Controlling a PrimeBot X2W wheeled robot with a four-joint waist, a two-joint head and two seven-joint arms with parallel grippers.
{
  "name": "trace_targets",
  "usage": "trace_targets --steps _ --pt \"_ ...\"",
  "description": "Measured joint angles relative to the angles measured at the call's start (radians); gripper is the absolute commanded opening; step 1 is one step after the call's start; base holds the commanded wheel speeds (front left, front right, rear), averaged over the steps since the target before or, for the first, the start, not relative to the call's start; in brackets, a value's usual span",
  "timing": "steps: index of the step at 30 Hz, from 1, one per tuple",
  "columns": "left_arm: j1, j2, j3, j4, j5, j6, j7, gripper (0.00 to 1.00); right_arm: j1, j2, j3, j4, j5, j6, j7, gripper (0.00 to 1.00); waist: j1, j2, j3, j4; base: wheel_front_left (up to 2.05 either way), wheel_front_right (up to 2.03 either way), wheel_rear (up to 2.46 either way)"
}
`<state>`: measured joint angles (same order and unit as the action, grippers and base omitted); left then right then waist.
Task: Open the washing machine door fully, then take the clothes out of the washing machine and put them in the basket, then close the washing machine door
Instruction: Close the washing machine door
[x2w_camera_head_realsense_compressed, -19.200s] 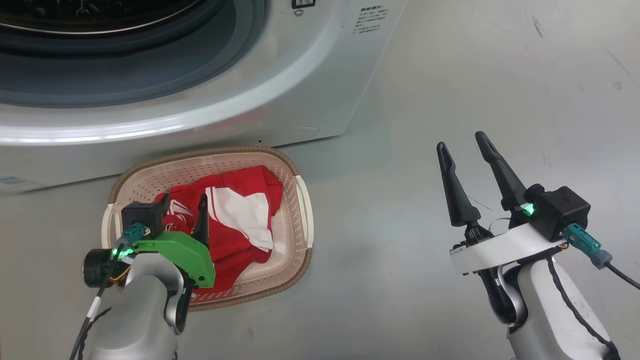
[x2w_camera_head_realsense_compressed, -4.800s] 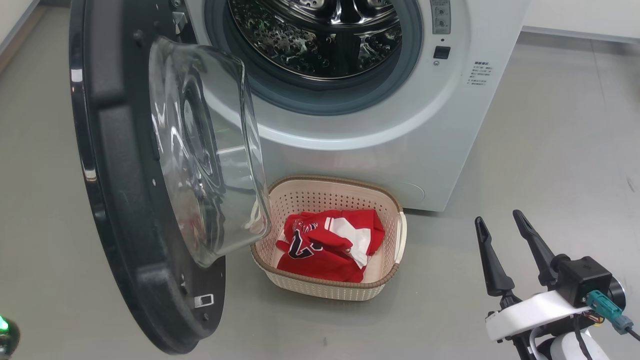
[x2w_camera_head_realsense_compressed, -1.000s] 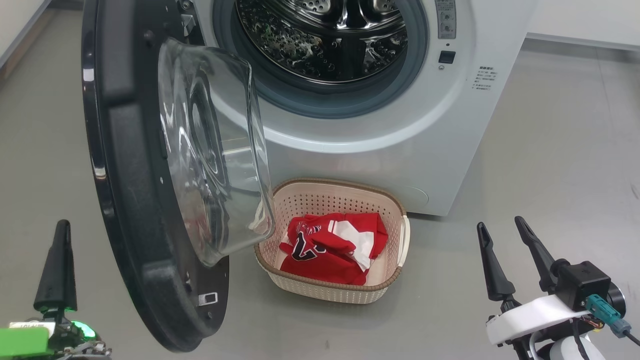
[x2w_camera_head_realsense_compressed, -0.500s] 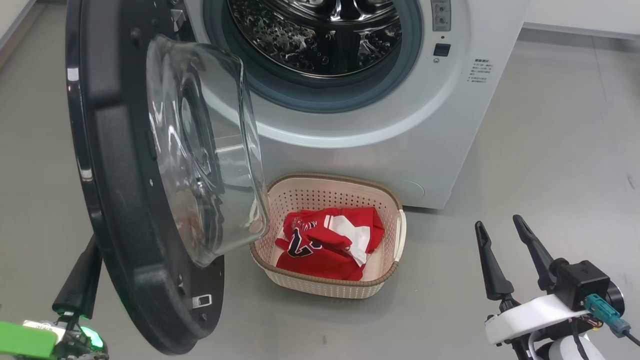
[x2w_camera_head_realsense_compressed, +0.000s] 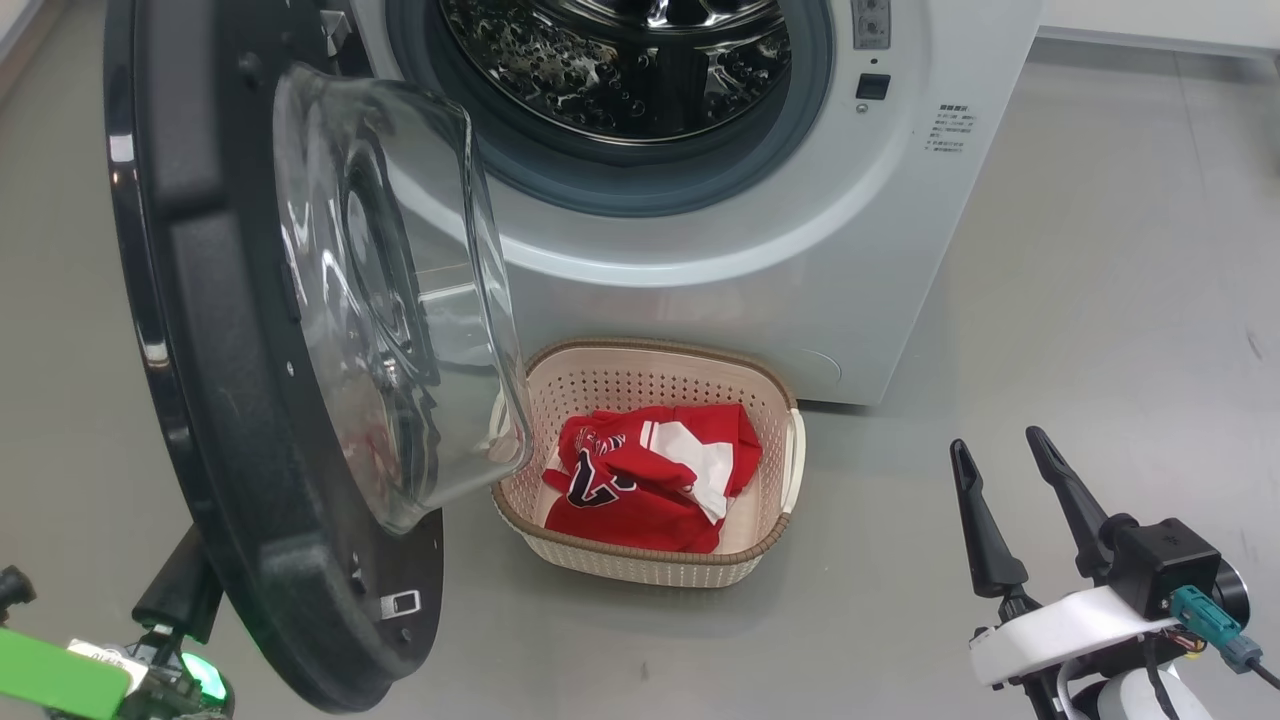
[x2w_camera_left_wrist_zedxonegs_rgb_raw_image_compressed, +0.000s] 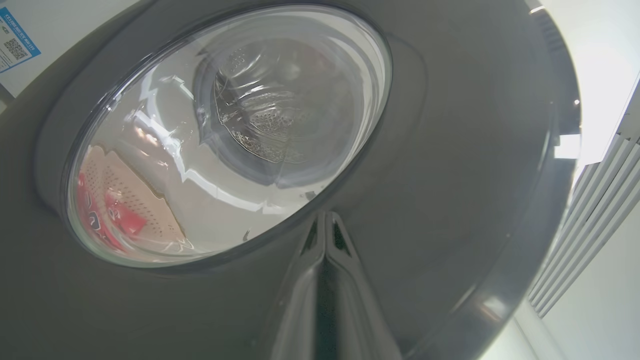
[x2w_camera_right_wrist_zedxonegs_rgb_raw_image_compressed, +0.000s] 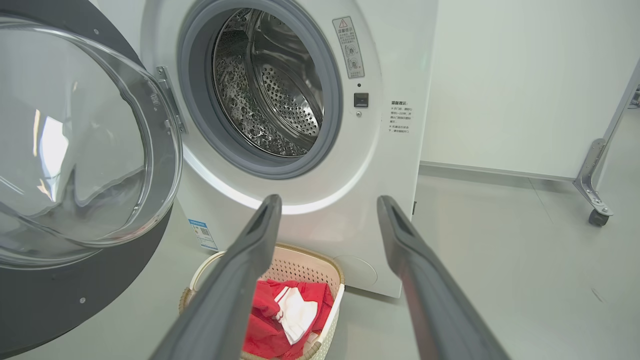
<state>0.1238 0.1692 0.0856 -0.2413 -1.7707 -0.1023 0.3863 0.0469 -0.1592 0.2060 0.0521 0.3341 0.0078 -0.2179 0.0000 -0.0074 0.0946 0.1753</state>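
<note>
The washing machine (x2w_camera_head_realsense_compressed: 700, 260) stands with its drum (x2w_camera_head_realsense_compressed: 640, 60) bare. Its black door (x2w_camera_head_realsense_compressed: 210, 380) hangs open to the left, glass bowl (x2w_camera_head_realsense_compressed: 390, 290) facing the basket. The cream basket (x2w_camera_head_realsense_compressed: 660, 372) sits on the floor at the machine's foot and holds the red and white clothes (x2w_camera_head_realsense_compressed: 640, 475). My left gripper (x2w_camera_left_wrist_zedxonegs_rgb_raw_image_compressed: 325, 217) is shut, its tips at the door's outer face (x2w_camera_left_wrist_zedxonegs_rgb_raw_image_compressed: 450, 150) just below the window (x2w_camera_left_wrist_zedxonegs_rgb_raw_image_compressed: 225, 135); one finger (x2w_camera_head_realsense_compressed: 182, 585) shows past the door's lower edge. My right gripper (x2w_camera_head_realsense_compressed: 997, 445) stands open and holds nothing, right of the basket. In the right wrist view the right gripper (x2w_camera_right_wrist_zedxonegs_rgb_raw_image_compressed: 328, 200) points at the machine (x2w_camera_right_wrist_zedxonegs_rgb_raw_image_compressed: 390, 165), basket (x2w_camera_right_wrist_zedxonegs_rgb_raw_image_compressed: 320, 265) and clothes (x2w_camera_right_wrist_zedxonegs_rgb_raw_image_compressed: 285, 310).
Bare grey floor (x2w_camera_head_realsense_compressed: 1100, 300) spreads to the right of the machine. A metal frame leg on a caster (x2w_camera_right_wrist_zedxonegs_rgb_raw_image_compressed: 595, 205) stands at the far right by a white wall (x2w_camera_right_wrist_zedxonegs_rgb_raw_image_compressed: 500, 75). White slats (x2w_camera_left_wrist_zedxonegs_rgb_raw_image_compressed: 590, 215) run beyond the door's edge. A blue label (x2w_camera_right_wrist_zedxonegs_rgb_raw_image_compressed: 202, 232) marks the machine's lower front.
My left gripper has moved right, from beside the door to behind its lower outer face. The head view has shifted a little. My right gripper stays open.
</note>
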Motion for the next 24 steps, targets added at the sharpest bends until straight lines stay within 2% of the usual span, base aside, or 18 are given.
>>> trace_targets --steps 16,24 --pt "0.004 0.003 -0.046 -0.027 -0.015 -0.006 0.056 0.0 -0.029 -0.001 0.007 -0.004 0.0 0.009 0.0 1.0 0.0 0.0 0.034 -0.04 0.0 0.0 0.0" --pt "0.005 -0.019 -0.082 -0.029 -0.021 -0.01 0.076 0.0 -0.046 -0.002 0.007 -0.005 0.0 0.011 0.0 1.0 0.0 0.0 0.054 -0.073 0.0 0.0 0.0"
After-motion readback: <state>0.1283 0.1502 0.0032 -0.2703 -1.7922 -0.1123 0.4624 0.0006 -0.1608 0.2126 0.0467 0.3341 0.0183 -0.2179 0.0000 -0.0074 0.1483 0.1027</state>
